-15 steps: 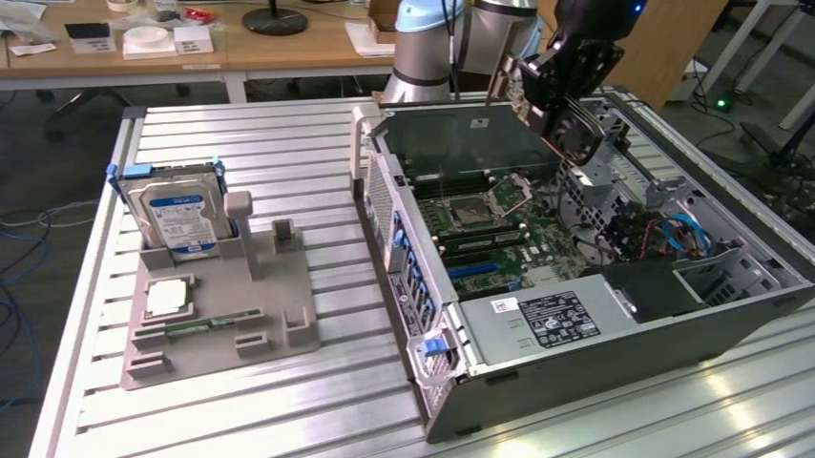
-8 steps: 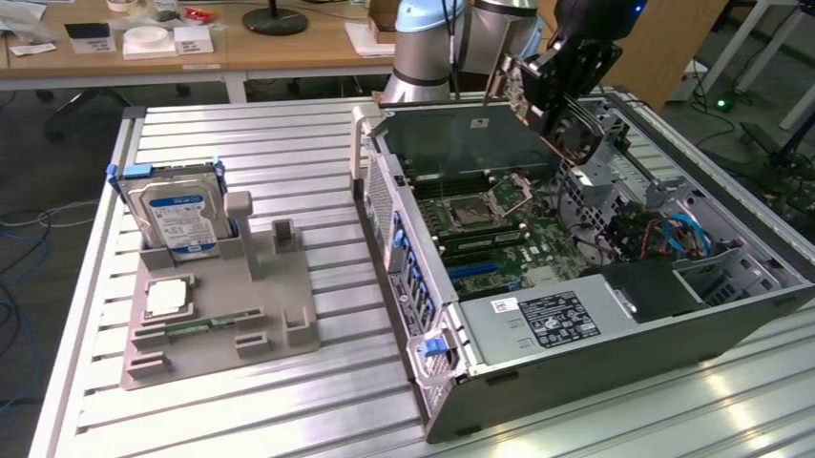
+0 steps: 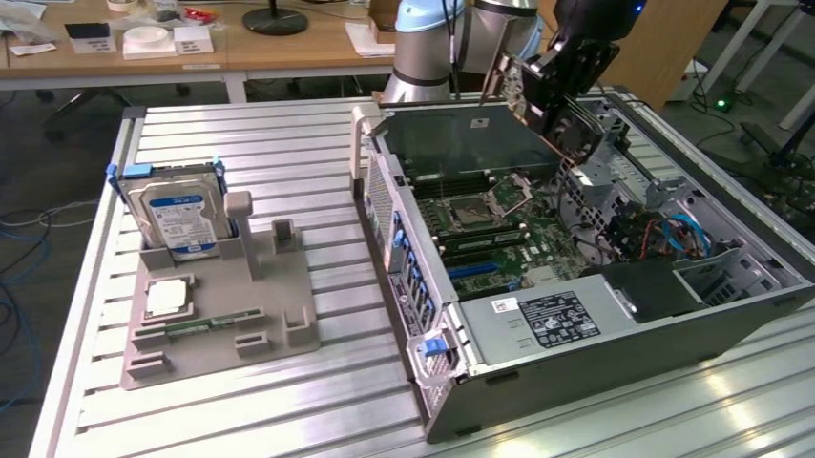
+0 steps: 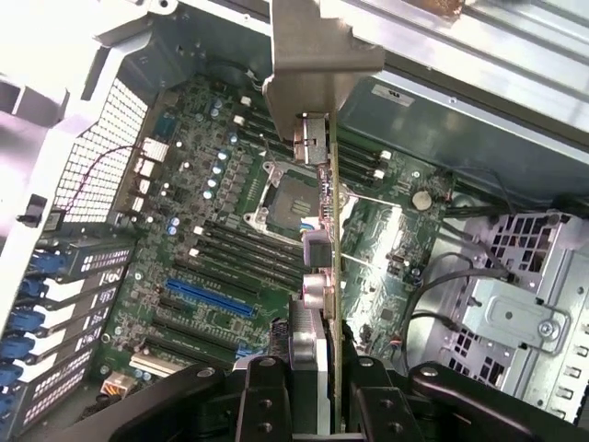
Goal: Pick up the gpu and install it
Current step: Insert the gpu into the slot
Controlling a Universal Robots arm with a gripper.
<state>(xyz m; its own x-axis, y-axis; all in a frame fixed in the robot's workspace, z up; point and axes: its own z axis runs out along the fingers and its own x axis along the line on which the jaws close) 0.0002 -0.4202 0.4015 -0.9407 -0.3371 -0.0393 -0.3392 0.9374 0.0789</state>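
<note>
graphics card point(image 4: 316, 249): edge-on above the motherboard point(image 4: 212, 230), long axis pointing straight away from me, metal bracket point(image 4: 313, 55) at the far end
my fingers point(image 4: 262, 396): clamped around its middle

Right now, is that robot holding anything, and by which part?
Yes: the gripper is shut on the gpu, pinching its flat faces around the middle, above the open computer case.
</note>
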